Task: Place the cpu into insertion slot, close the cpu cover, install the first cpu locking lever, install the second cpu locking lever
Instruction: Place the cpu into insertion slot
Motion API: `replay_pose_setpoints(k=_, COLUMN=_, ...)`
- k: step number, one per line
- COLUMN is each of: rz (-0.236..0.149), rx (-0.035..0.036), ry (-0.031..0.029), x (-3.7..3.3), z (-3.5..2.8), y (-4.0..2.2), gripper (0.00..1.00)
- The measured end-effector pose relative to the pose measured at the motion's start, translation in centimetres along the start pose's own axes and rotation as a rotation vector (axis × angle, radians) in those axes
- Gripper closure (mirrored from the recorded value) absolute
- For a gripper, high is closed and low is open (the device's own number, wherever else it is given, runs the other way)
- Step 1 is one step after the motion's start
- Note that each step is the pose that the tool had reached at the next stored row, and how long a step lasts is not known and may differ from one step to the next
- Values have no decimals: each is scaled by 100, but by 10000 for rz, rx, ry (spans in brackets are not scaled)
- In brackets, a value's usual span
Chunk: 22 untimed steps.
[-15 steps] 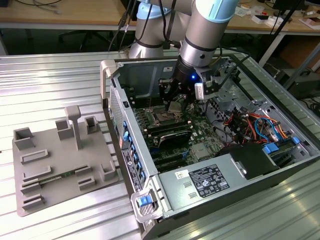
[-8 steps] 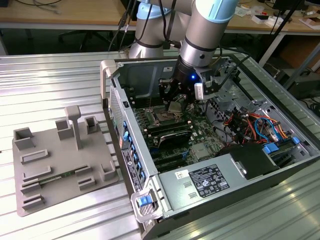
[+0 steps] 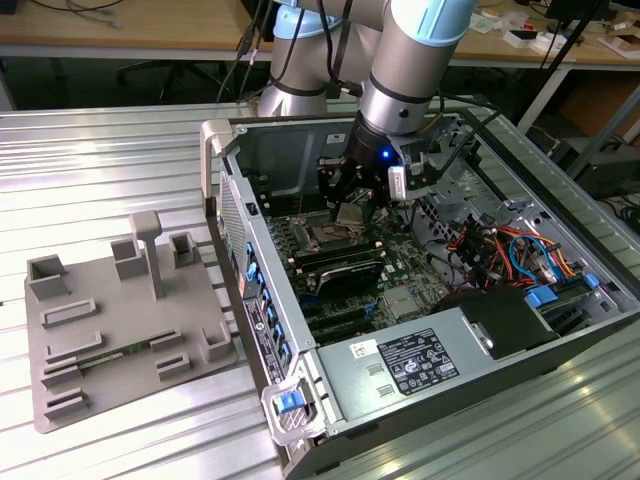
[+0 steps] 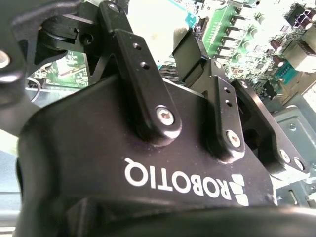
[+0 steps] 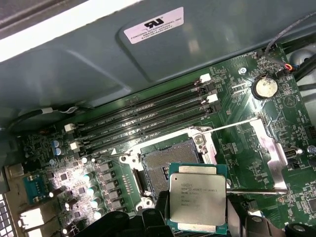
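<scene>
Currently: gripper [image 3: 352, 204] down inside the open computer case [image 3: 262, 262], centre of the exterior view, a little above middle. Fingers [image 4: 191, 53] set wide on the cpu [image 3: 350, 213], pinching it by two opposite edges; nothing else in the grasp.

Cpu [image 5: 197, 201] held flat, silver-grey top facing up, hanging above the green board [image 5: 237, 94], not seated. Square part, so no long axis to speak of. In the first wrist view its edges run clearly turned from the slot's rim, by my estimate, with a modest twist.

Key relation: insertion slot [image 3: 325, 238] lies down and to the left of the held chip in the exterior view, just beside it and lower. In the first wrist view the chip covers one corner of the insertion slot [image 5: 159, 169]; most of the dark socket face is bare and open. A sideways offset, a twist plus a drop separates chip from slot, judged.

Cpu cover [image 5: 269, 144] swung open, standing to one side of the slot, away from the memory slots [image 5: 148, 118]. Wire levers [image 5: 256, 190] released, lying clear of the socket.

Elsewhere: grey fixture tray [image 3: 120, 330] on the ribbed counter [image 3: 100, 150], lower left of the exterior view, well apart from the case
</scene>
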<state>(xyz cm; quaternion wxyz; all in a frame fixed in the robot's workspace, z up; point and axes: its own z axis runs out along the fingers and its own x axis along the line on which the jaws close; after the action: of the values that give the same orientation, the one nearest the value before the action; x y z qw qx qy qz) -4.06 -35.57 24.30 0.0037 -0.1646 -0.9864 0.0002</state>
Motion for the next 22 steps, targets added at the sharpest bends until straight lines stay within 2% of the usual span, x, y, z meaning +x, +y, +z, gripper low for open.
replay_pose_setpoints(k=22, rz=232, rx=-1, ry=0, x=0, z=7, y=0, gripper=45)
